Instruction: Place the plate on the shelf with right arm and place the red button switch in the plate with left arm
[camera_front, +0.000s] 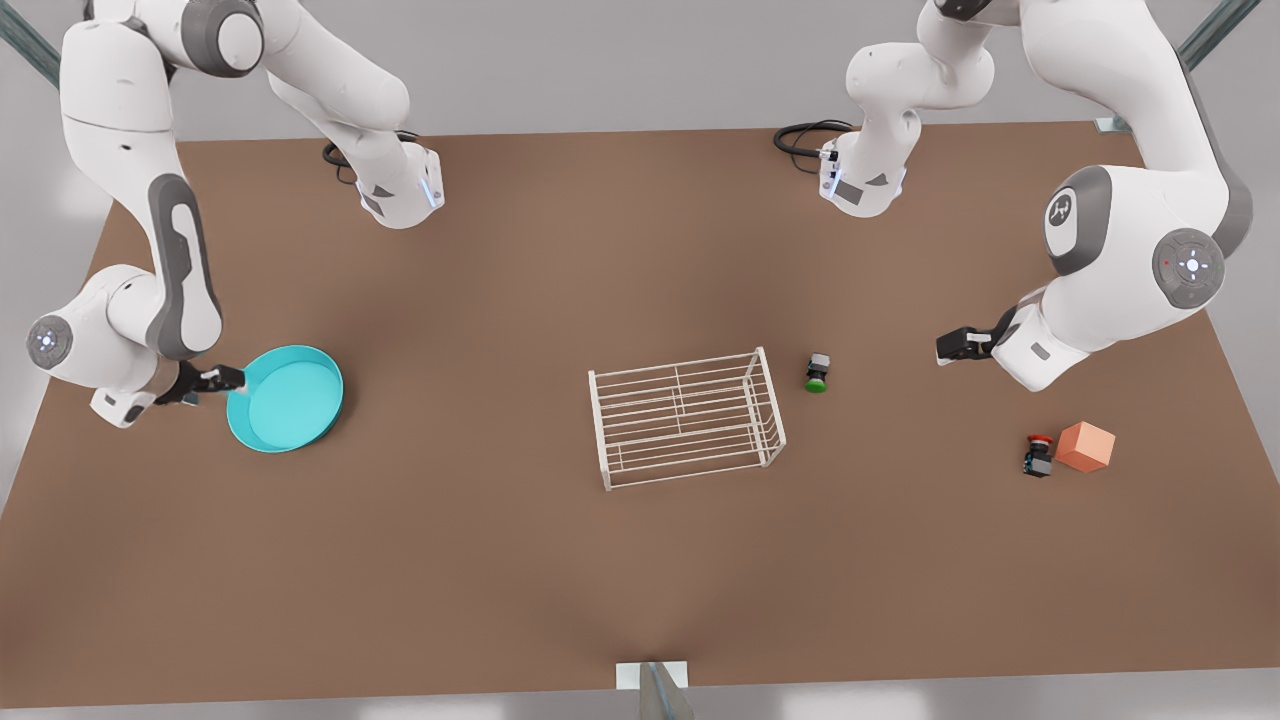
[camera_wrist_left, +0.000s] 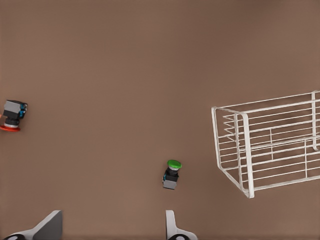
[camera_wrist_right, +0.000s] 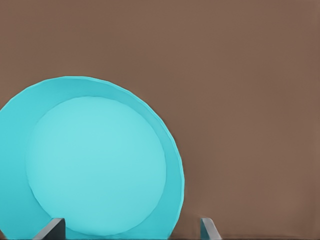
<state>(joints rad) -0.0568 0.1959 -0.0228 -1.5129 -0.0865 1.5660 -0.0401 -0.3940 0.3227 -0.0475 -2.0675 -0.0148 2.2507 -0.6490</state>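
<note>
The right gripper (camera_front: 232, 379) is sitting at the rim of the turquoise plate (camera_front: 288, 398), near the worktop edge on the front view's left. In the right wrist view its two fingertips (camera_wrist_right: 50, 229) are standing well apart, one over the plate's rim and the other over bare worktop (camera_wrist_right: 250, 100); nothing is clamped yet. The plate is lying flat and upright, well apart from the white wire shelf (camera_front: 687, 415), which is standing near the middle of the worktop.

The left gripper (camera_front: 955, 345) is hovering toward the edge on the front view's right, fingers spread with nothing between them (the left wrist view shows both fingertips (camera_wrist_left: 47, 225) with bare worktop between). It is waiting. The red button switch (camera_front: 1038, 455) is lying on its side just beside an orange-pink cube (camera_front: 1086, 446). A green-capped switch (camera_front: 818, 373) is resting just beside the shelf's end frame.

Assessment: the plate looks rigid and light, with a smooth, probably slippery surface. The raised rim is the only workable hold, one finger inside and one outside. Held at a single edge it is likely to sag or swing, so a firm pinch is advisable. It is clearly narrower than the shelf is long, leaving some margin on placement. The red switch is small and stiff; its body offers flatter faces than the round cap, and the neighbouring cube is crowding one side of it.
</note>
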